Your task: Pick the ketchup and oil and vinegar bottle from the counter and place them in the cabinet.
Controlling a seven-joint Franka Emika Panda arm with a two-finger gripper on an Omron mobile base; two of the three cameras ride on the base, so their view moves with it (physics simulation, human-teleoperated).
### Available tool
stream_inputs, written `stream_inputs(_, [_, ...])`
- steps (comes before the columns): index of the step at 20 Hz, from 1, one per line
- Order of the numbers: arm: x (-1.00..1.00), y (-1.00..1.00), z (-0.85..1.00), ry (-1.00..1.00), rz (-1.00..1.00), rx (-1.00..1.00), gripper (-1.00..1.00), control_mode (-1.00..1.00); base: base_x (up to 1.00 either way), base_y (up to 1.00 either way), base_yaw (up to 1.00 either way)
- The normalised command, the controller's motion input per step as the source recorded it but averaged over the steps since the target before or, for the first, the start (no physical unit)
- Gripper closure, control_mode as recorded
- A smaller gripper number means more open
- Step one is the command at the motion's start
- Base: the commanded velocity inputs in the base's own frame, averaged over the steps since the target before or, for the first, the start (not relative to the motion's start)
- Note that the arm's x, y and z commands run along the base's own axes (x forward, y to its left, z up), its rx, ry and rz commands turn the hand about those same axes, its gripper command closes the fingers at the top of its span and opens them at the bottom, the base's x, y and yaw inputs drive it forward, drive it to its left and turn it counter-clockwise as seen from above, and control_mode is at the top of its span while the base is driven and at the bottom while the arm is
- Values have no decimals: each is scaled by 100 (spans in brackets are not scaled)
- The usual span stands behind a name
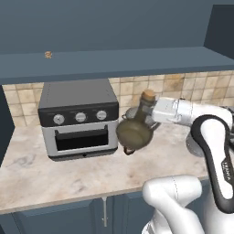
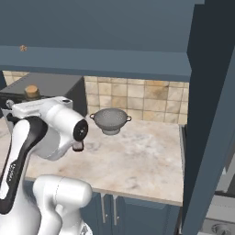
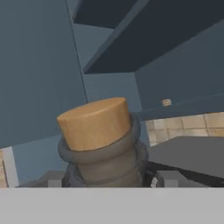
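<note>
A white robot arm holds the oil and vinegar bottle (image 1: 135, 128) in the air in front of the toaster oven (image 1: 78, 118), the olive flask's round belly hanging just off the oven's front right corner and clear of the counter (image 1: 55, 171). The gripper (image 1: 147, 116) is clamped on the flask's thin neck just below the tan cork stopper (image 3: 93, 123), which from the hand camera stands up between the two dark finger tips. The flask leans slightly, its cork tipped toward the tiled backsplash (image 1: 183, 87).

The cabinet (image 1: 114, 61), its long slate blue shelf open, runs directly above the toaster oven, with a small tan speck (image 1: 48, 55) lying on the board over the oven's left side. A grey colander (image 2: 110, 120) sits on the worktop well to the right of the oven, against the tiles. The ketchup cannot be made out from here.

The carry appears to be under way: the first bottle is picked and lifted, not yet shelved. The next move likely calls for raising the flask above the shelf's front edge, which is higher than the cork now sits, then carrying it in over the board and setting it upright before the fingers part.
</note>
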Motion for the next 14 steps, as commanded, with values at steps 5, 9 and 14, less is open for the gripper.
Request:
stream_inputs(5, [-60, -23, 83, -9, -15, -3, 100, -100, 0, 0, 0])
stream_inputs(9, [-39, -2, 78, -9, -13, -4, 100, -100, 0, 0, 0])
stream_inputs(14, [-22, -6, 58, -10, -21, -2, 100, -100, 0, 0, 0])
